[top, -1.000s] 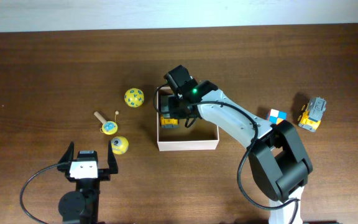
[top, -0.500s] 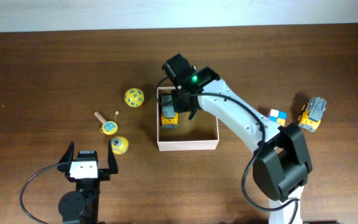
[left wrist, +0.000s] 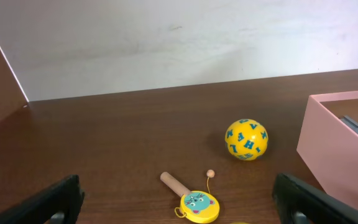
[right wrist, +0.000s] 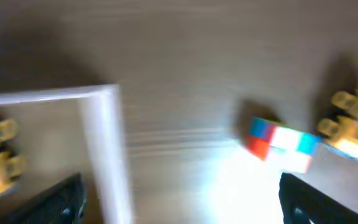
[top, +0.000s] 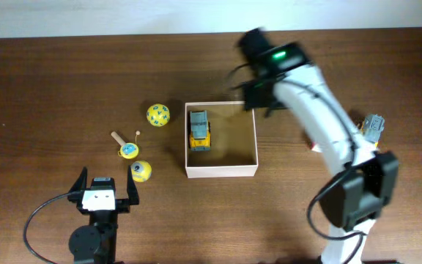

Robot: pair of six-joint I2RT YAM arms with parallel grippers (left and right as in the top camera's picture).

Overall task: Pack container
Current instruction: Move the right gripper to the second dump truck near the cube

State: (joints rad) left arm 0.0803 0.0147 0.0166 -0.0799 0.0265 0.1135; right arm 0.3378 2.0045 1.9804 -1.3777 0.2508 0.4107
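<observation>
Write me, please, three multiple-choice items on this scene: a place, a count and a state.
1. Where is the yellow ball with blue letters?
A. On the wooden table, outside the square white-walled cardboard box
B. Inside the box
C. On the floor
2. How many toys lie in the box?
A. None
B. One
C. Three
3. How is the right hand?
A. Shut on the ball
B. Shut on the box
C. Open, empty
Answers: 1 A, it sits on wood beside the box; 2 B, only the yellow-and-grey toy truck; 3 C, its fingers stand wide apart with nothing held.
</observation>
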